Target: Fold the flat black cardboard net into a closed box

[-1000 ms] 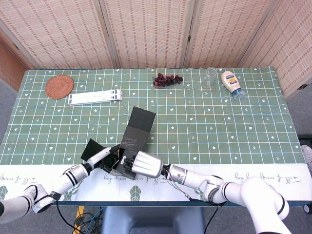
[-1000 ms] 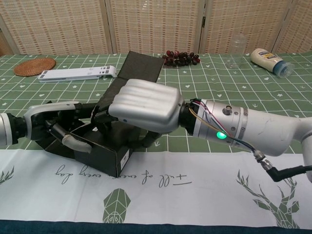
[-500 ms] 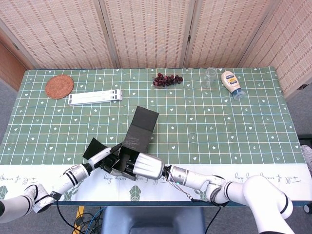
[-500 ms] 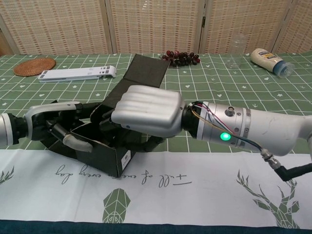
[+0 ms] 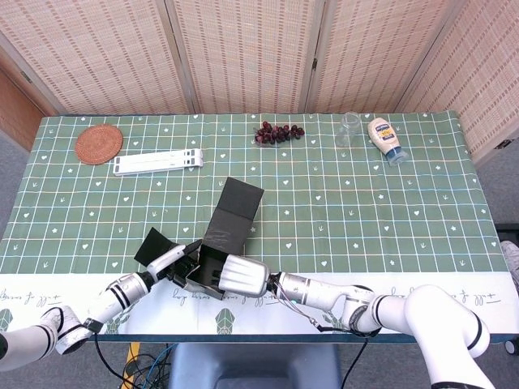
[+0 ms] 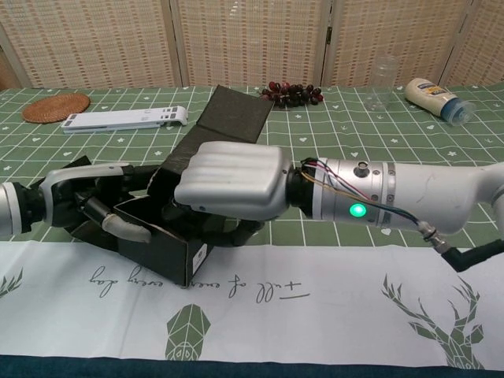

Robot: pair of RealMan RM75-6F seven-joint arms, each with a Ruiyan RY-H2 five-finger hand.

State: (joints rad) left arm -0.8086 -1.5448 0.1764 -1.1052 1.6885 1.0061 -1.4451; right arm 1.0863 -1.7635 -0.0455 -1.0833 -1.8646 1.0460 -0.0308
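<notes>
your left hand (image 6: 94, 206) grips the box (image 5: 212, 243) wall at 9 o'clock, steadying it; your right hand (image 6: 232, 183), fingers curled together, presses inside.

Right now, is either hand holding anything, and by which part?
Both hold the black cardboard box: the left hand grips its left wall, the right hand its open top edge.
</notes>
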